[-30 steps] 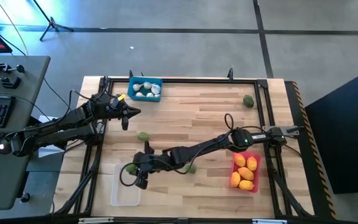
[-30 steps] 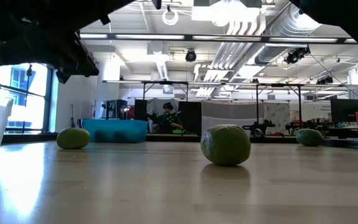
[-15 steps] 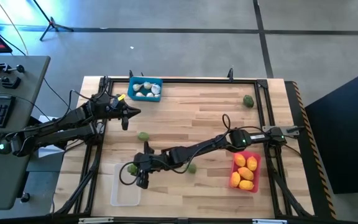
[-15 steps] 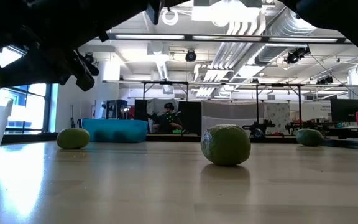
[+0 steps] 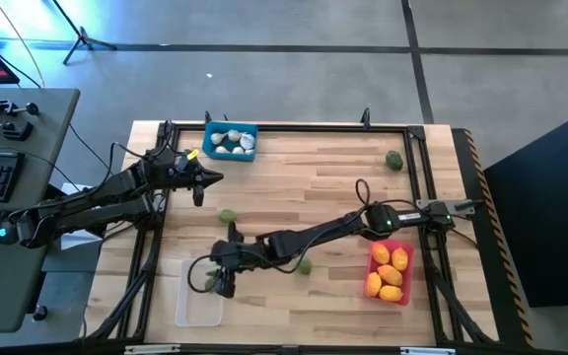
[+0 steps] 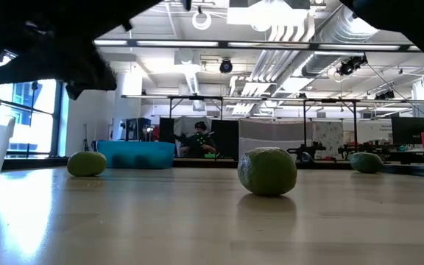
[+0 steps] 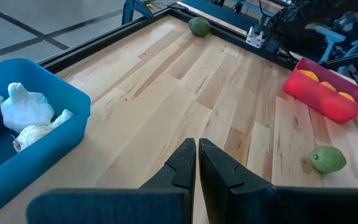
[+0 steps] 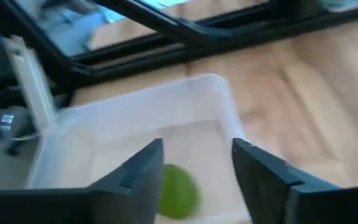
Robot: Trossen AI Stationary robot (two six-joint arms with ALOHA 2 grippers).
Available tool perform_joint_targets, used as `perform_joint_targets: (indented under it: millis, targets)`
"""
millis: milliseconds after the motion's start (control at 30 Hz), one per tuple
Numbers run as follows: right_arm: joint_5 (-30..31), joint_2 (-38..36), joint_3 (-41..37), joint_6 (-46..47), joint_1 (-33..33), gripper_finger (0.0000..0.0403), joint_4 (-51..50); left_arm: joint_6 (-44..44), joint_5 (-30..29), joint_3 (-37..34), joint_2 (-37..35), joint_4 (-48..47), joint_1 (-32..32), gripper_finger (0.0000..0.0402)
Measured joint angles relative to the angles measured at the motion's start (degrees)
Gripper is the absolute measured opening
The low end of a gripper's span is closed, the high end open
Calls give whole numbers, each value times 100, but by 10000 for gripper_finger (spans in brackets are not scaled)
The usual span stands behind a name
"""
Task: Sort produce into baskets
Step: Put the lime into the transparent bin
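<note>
Right wrist view: right gripper (image 8: 194, 163) fingers apart above a dull green oval fruit (image 8: 178, 190) in the clear plastic bin (image 8: 135, 112). Left gripper (image 7: 197, 158) is closed, upper left in the high view.

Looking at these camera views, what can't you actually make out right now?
- Green fruit in the clear bin: right wrist view cuts it off; whether it has landed is unclear.
- Same bin in the high view: right pincer covers part of it.
- Blue bin, low view: its wall hides the contents.
- Low view: dark blurred arm masks the upper left.
</note>
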Motion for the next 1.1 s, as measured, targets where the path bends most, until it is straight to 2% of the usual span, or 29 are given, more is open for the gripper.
perform_joint_targets:
  millis: [100, 200, 267, 400, 733, 867, 1000, 1100]
  targets:
    - [454, -272, -93, 1, 38, 131, -414, -1, 2, 0, 0, -16, 0, 7]
    - [976, -573, -96, 227, 69, 43, -1000, -1, 4, 0, 0, -102, 0, 7]
    - [1375, -704, -94, 392, 106, 13, -1143, 0, 4, 0, 1, -163, 0, 7]
    - [1589, -723, -275, 789, 178, 10, -1186, 4, 7, 0, 2, -175, 2, 7]
    - [1572, -893, -1631, 2321, 618, 0, -837, 49, 18, 0, 0, -214, 0, 7]
    - [1614, -1367, -2180, 2780, 844, 0, -1016, 53, 29, 0, 0, -243, -2, 7]
    - [2161, -2129, -2878, 3398, 1119, 0, -1415, 58, 37, 0, 0, -247, -2, 7]
    - [2486, -2755, -3680, 3981, 1325, 0, -1552, 60, 37, 0, 2, -245, -2, 7]
